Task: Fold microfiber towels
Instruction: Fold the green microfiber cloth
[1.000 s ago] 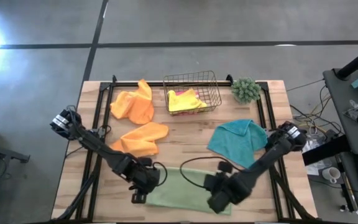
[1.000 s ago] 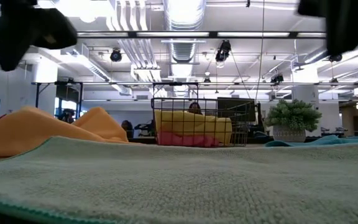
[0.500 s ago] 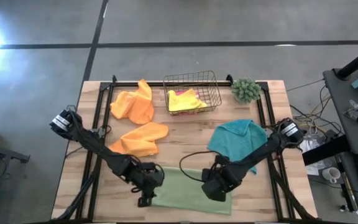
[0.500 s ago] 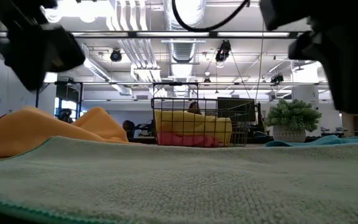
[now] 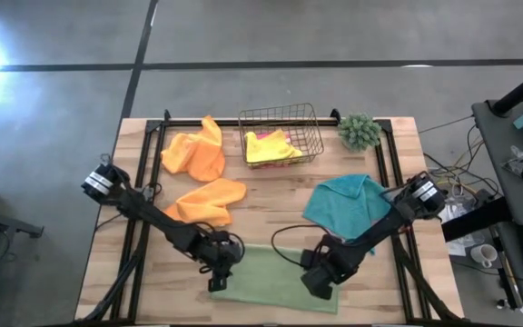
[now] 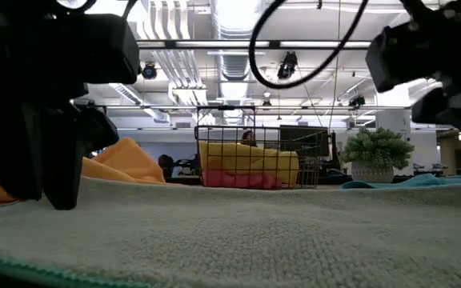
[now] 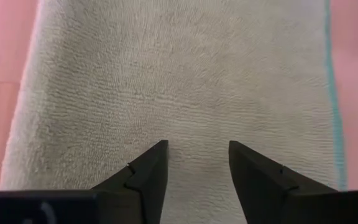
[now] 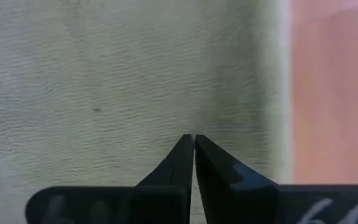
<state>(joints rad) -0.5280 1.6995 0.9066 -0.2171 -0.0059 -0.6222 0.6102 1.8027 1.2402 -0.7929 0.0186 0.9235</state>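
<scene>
The light green towel (image 5: 275, 282) lies flat as a long strip at the table's near edge; it fills the foreground of the low view (image 6: 238, 232). My left gripper (image 5: 218, 272) is open and points down over the towel's left end (image 7: 179, 93), low against it in the low view (image 6: 54, 184). My right gripper (image 5: 320, 280) is shut, its tips (image 8: 194, 140) pointing down at the towel near its right end; in the low view (image 6: 446, 72) it stands higher than the left one. My left gripper has its open fingertips (image 7: 157, 152) down at the towel's left end; I cannot tell whether they touch it. My right gripper has its shut fingertips close over the towel's right part (image 8: 166, 106); I cannot tell whether they touch it.
Two orange towels (image 5: 193, 150) (image 5: 205, 202) lie crumpled at the far left and middle left. A teal towel (image 5: 348, 207) lies at the right. A wire basket (image 5: 281, 134) at the far edge holds yellow and pink towels (image 5: 271, 145). A small green plant (image 5: 360, 132) stands beside it.
My left gripper has gone a little toward the table's right edge and down to the green towel's left end. My right gripper has gone down to the towel's right part. The towel has stayed flat.
</scene>
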